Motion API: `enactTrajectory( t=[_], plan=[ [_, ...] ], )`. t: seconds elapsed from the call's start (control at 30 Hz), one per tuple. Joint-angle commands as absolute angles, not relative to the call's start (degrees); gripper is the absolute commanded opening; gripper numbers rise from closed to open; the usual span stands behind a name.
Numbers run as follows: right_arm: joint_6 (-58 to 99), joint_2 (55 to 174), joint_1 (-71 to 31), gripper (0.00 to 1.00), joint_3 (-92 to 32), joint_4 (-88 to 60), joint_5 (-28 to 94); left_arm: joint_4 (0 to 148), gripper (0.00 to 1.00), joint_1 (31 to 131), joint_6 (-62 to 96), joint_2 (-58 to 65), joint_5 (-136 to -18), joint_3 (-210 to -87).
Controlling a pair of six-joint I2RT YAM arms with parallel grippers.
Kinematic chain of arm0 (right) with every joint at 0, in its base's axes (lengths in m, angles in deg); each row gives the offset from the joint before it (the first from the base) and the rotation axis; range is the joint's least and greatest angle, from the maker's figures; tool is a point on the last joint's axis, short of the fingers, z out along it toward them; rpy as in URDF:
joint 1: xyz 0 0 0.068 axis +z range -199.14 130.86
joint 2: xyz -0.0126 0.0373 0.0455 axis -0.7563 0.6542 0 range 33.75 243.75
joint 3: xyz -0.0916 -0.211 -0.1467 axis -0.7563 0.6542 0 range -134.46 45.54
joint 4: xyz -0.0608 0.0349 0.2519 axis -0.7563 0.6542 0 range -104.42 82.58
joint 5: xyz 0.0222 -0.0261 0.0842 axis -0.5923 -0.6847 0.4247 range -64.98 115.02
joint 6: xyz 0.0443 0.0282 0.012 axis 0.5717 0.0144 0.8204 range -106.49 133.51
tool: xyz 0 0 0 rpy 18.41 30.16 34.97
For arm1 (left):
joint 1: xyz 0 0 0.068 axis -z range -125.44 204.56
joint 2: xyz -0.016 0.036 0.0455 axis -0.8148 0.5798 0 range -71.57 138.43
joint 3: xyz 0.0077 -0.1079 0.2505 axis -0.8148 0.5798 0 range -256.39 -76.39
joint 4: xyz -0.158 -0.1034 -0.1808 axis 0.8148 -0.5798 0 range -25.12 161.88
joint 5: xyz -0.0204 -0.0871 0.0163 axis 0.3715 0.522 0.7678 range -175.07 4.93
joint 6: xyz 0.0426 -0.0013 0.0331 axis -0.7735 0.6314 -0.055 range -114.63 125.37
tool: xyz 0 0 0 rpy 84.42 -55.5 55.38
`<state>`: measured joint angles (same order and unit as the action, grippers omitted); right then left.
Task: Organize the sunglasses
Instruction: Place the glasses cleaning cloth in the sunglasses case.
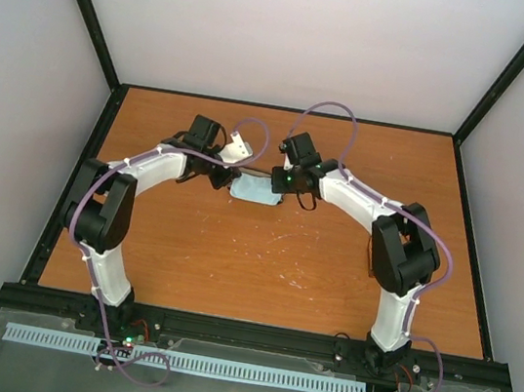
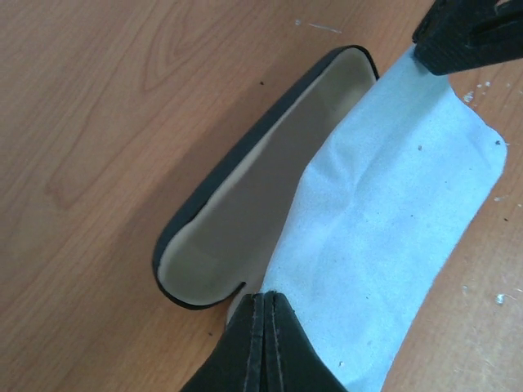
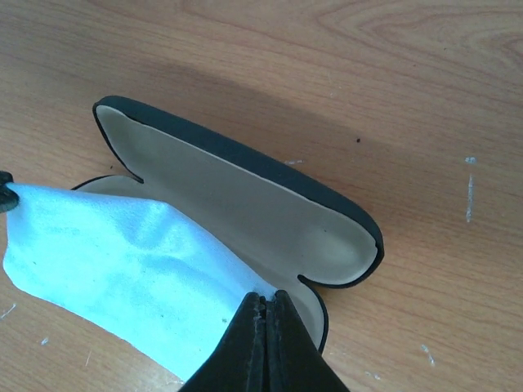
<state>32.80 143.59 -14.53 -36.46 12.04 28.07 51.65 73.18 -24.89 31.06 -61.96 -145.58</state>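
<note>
Mid-counter, toward the far side: left tool (image 2: pixel 263 300) has its fingers pressed together, pinching one end of the pale blue cloth (image 2: pixel 392 220). Right tool (image 3: pixel 265 300) is the same, fingers closed tight on the opposite end. The two tools face each other across the cloth, which spans between them with a few soft creases. The cloth lies over the lower half of the black case (image 3: pixel 245 216). The lid is swung open on the far side of the cloth, cream lining exposed and nothing in the lid. Only slivers of the lower shell show past the cloth edges, near the right tool. Sunglasses: not visible in any view. The cloth covers the tray of the case, so can't tell whether they sit under it. The case rests flat on the wooden counter (image 3: pixel 368 82), with light scuffs and white specks around it.
</note>
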Motion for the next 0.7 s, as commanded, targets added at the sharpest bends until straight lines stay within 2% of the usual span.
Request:
enactTrajectory(
  t=[0.0,0.67],
  plan=[
    [31.78,145.79,-15.28,0.03,-39.52,13.32,29.4,50.94,0.01,71.79,-26.96,33.08,-61.61,-149.48],
    [30.89,152.37,-17.31,0.03,-44.74,15.61,31.53,50.61,0.0,70.56,-27.46,41.75,-57.86,-153.65]
  ],
)
